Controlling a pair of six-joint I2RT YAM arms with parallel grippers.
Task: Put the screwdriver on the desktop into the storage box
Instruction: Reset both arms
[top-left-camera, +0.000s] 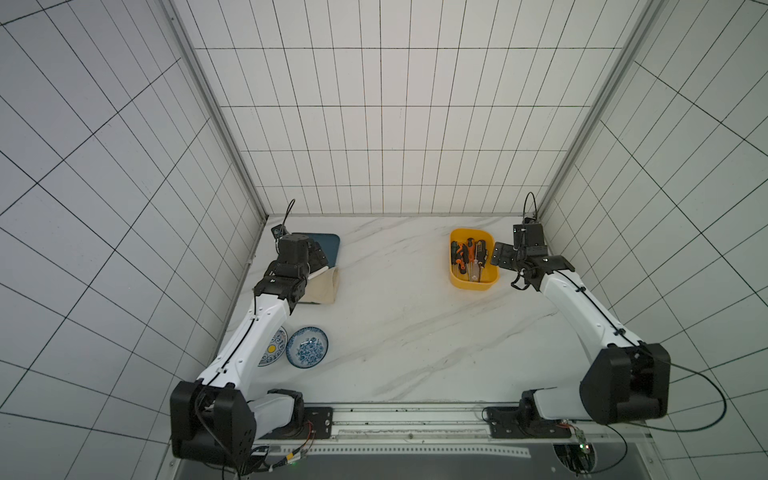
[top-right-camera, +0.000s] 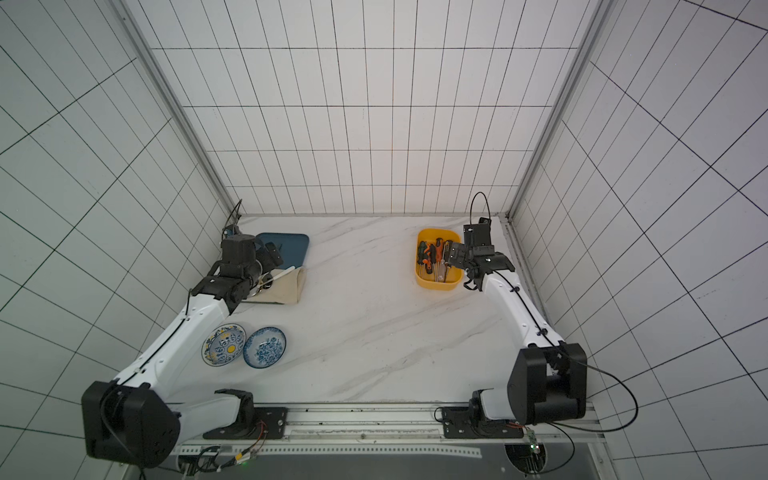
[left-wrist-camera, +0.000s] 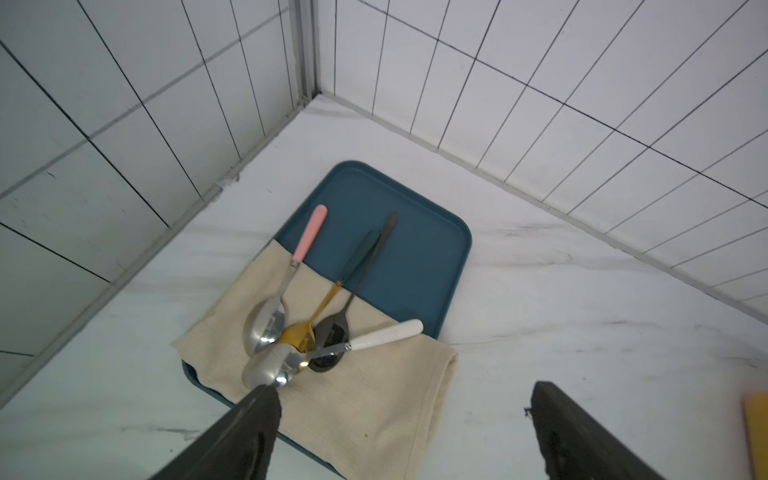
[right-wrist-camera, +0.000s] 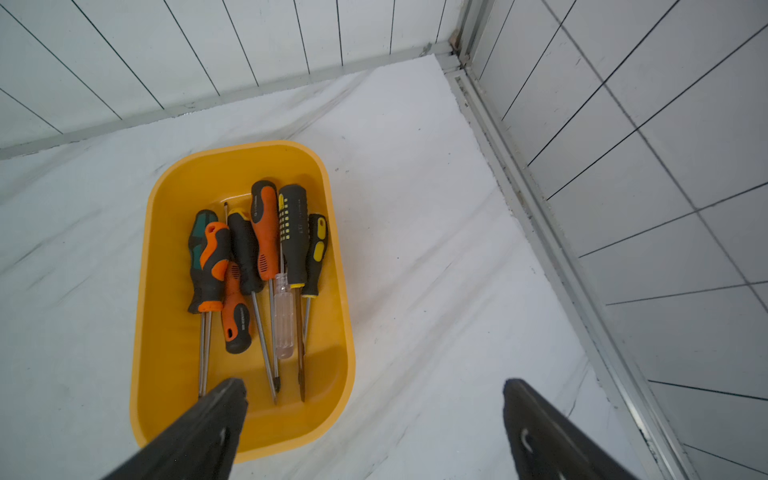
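- Tabletop (right-wrist-camera: 436, 249): flat, white, matte, with faint grey marble veins.
- Storage box (right-wrist-camera: 232, 166): yellow smooth plastic, rectangular with rounded corners and low walls. It sat on the tabletop to the left of the right tool (right-wrist-camera: 374, 386).
- Screwdrivers (right-wrist-camera: 266, 232): a loose pile inside the storage box, mostly lengthwise, several overlapping. They had rubbery grips in black with orange, green or yellow, and thin bright steel shafts pointing toward the right tool. One clear-handled driver (right-wrist-camera: 284, 324) lay among them.
- Right tool: jaws spread wide, gripping nothing. One dark finger hung over the box's near end, the other over bare tabletop beside the box.
- Left tool (left-wrist-camera: 405, 392): jaws also wide apart, empty. One finger's tip overlapped a silver spoon bowl in the wrist view; contact could not be told.
- Ahead of the left tool: a flat dark blue tray (left-wrist-camera: 407, 249) with rounded corners, half draped by a beige woven cloth (left-wrist-camera: 374, 399).
- Spoons (left-wrist-camera: 270, 324) lay fanned on the cloth, with pink, white, green and black handles.
- Behind the left tool, beside its arm: two round blue-patterned bowls (top-right-camera: 264, 347), side by side.
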